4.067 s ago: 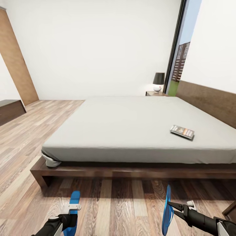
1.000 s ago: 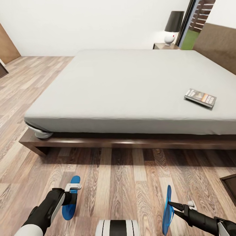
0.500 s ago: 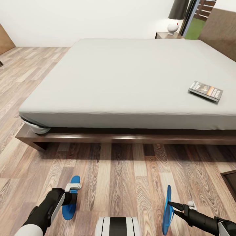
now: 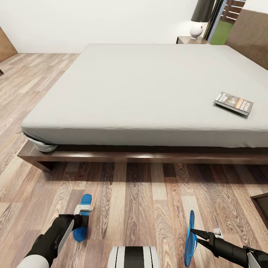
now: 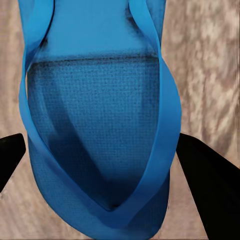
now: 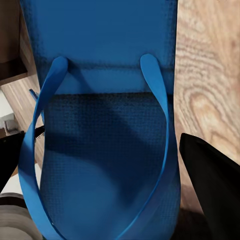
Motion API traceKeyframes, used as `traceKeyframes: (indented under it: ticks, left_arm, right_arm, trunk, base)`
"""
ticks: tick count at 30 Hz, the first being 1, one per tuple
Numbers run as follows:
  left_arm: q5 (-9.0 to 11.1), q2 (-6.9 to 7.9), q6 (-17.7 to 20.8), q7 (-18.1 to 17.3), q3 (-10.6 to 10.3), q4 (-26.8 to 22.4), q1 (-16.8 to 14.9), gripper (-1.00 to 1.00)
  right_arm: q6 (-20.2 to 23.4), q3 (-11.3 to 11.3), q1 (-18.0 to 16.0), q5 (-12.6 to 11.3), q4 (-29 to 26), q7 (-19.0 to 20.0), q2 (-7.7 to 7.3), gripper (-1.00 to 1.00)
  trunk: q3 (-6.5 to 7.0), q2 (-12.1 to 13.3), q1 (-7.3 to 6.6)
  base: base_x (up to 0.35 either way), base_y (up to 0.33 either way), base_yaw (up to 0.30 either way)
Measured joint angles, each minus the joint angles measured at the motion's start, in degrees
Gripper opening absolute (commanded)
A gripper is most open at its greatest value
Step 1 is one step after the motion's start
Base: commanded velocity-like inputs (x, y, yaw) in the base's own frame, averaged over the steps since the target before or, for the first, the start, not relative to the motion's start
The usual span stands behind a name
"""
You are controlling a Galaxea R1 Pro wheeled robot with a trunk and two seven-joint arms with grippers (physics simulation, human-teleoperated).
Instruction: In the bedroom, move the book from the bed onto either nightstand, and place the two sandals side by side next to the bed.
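Both bright blue sandals are in my grippers, low over the wood floor in front of the bed [image 4: 149,158]. My left gripper [image 4: 82,217] is shut on one sandal [image 4: 86,200], held flat; in the left wrist view this sandal [image 5: 100,125] lies between the black fingers [image 5: 210,185]. My right gripper [image 4: 193,233] is shut on the other sandal [image 4: 191,222], held on edge; in the right wrist view this sandal [image 6: 105,130] also lies between the fingers [image 6: 215,185]. The book [image 4: 233,103] lies on the mattress at the right. A nightstand [image 4: 190,40] with a lamp [image 4: 201,16] stands beyond the bed.
Bare plank floor [image 4: 141,201] stretches between me and the bed frame. A dark wooden corner [image 4: 262,208] juts in at the lower right. My white base [image 4: 134,257] shows at the bottom. A window strip [image 4: 223,26] and the headboard [image 4: 251,31] are at the far right.
Over four seconds the head view tilted down and closer to the bed. In the last half second my left gripper moved its sandal slightly forward toward the bed; the right arm stayed still.
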Motion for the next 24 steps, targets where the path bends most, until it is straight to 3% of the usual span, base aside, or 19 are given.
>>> traceKeyframes:
  ticks: [4, 17, 24]
  left_arm:
    - [0.0, 0.04, -3.0, 0.1, 0.0, 1.6, 0.0, -1.0]
    - [0.0, 0.07, -3.3, 0.2, 0.1, 2.2, 0.0, -1.0]
    - [0.0, 0.07, -3.3, 0.2, 0.1, 2.2, 0.0, -1.0]
  right_arm:
    - [0.0, 0.0, 0.0, 0.0, 0.0, 0.0, 0.0, -1.0]
    - [0.0, 0.0, 0.0, 0.0, 0.0, 0.0, 0.0, -1.0]
    - [0.0, 0.0, 0.0, 0.0, 0.0, 0.0, 0.0, -1.0]
  trunk:
    - [0.0, 0.0, 0.0]
    - [0.0, 0.0, 0.0]
    - [0.0, 0.0, -0.03]
  base:
    - [0.0, 0.0, 0.0]
    - [0.001, 0.12, 0.0]
    - [0.212, 0.145, 0.0]
